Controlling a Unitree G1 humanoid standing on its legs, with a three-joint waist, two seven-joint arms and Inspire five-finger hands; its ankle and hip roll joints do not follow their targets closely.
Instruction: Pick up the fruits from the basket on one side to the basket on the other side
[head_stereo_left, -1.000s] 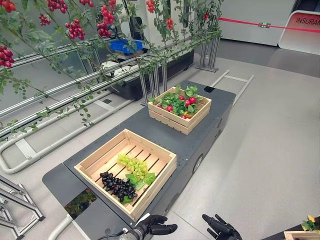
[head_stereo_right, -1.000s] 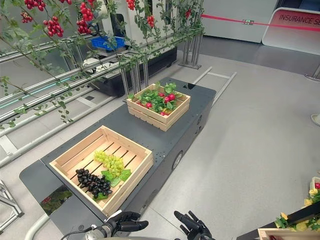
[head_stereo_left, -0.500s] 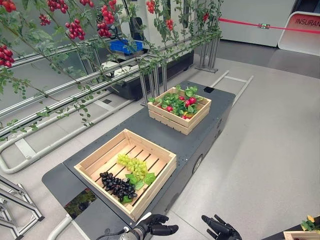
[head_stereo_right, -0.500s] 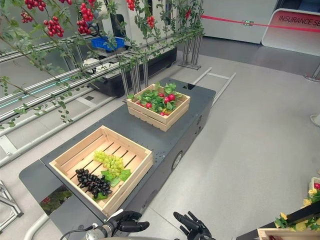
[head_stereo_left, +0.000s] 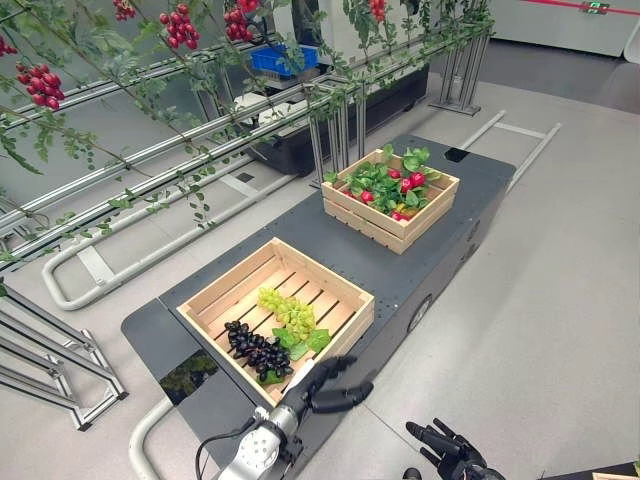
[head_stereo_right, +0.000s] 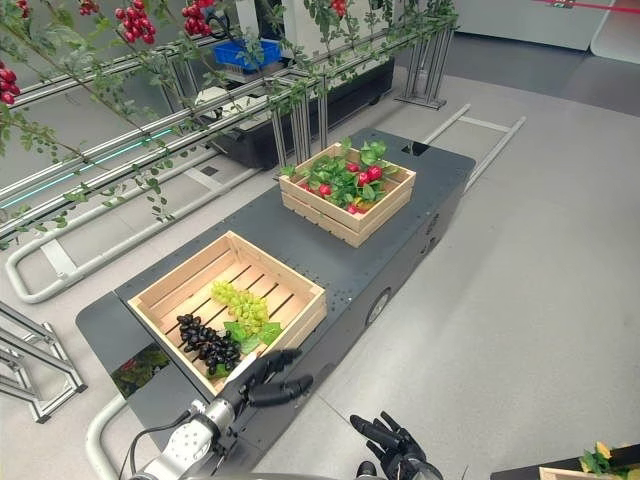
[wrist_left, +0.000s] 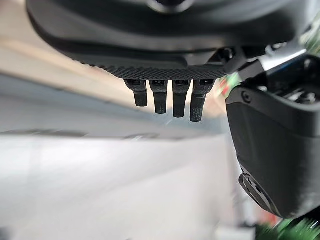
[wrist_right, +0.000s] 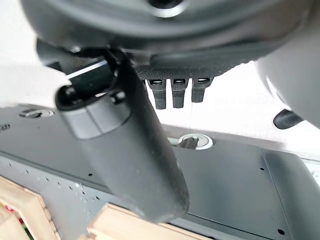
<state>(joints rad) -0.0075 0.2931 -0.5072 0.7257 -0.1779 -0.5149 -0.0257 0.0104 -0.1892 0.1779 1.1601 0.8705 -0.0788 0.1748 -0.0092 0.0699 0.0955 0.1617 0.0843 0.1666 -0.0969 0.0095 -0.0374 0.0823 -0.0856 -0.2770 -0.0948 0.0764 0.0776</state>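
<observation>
While the right hand (head_stereo_left: 445, 452) idles open at the bottom edge, the left hand (head_stereo_left: 325, 384) has risen, open and empty, to the near crate (head_stereo_left: 352, 290) at lower centre. Black grapes (head_stereo_left: 256, 349) and green grapes (head_stereo_left: 289, 313) lie inside; probably a reach starting.

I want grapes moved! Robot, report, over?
Left robot hand open by near crate. Right robot hand open, low. Black grapes, green grapes still in crate. Nothing in the way.
</observation>
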